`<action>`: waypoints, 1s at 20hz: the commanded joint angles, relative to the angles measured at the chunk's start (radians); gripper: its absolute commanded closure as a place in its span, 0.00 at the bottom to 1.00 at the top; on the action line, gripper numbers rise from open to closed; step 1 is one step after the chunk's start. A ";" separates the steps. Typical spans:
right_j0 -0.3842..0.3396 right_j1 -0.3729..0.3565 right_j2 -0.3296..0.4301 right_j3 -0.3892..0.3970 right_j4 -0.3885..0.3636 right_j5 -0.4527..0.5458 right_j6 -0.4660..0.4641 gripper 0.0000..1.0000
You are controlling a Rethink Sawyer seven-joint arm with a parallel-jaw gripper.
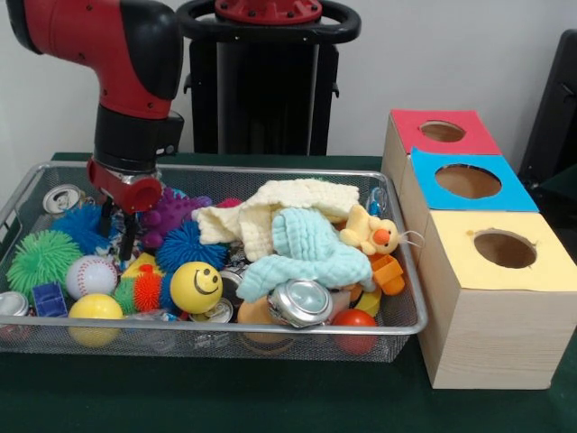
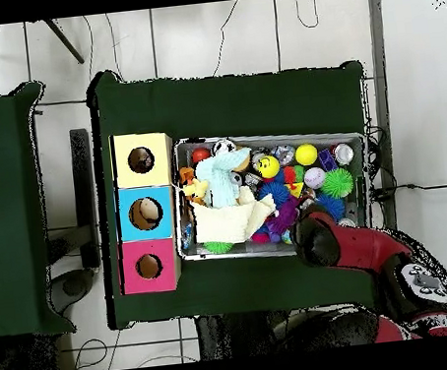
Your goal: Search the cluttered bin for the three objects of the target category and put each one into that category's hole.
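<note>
The bin [image 1: 397, 327] sat on the green table [image 1: 270, 397] left of the three boxes, and your gripper [image 1: 120, 236] reached down into its left end with fingers [image 1: 130, 242] spread wide, holding nothing you could see. The yellow box's hole [image 1: 505, 249] stood open.

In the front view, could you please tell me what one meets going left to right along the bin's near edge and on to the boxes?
Yellow ball → smiley ball → crushed can → red ball → bin corner → yellow-topped box, with its hole.
</note>
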 commanded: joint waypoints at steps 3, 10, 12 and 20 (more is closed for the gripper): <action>0.036 0.093 -0.006 0.059 0.071 -0.048 0.152 0.00; 0.028 0.089 -0.004 0.070 0.084 -0.041 0.135 0.00; 0.026 0.090 0.000 0.069 0.087 -0.041 0.132 0.00; -0.025 0.048 0.082 0.088 0.074 0.005 0.104 0.00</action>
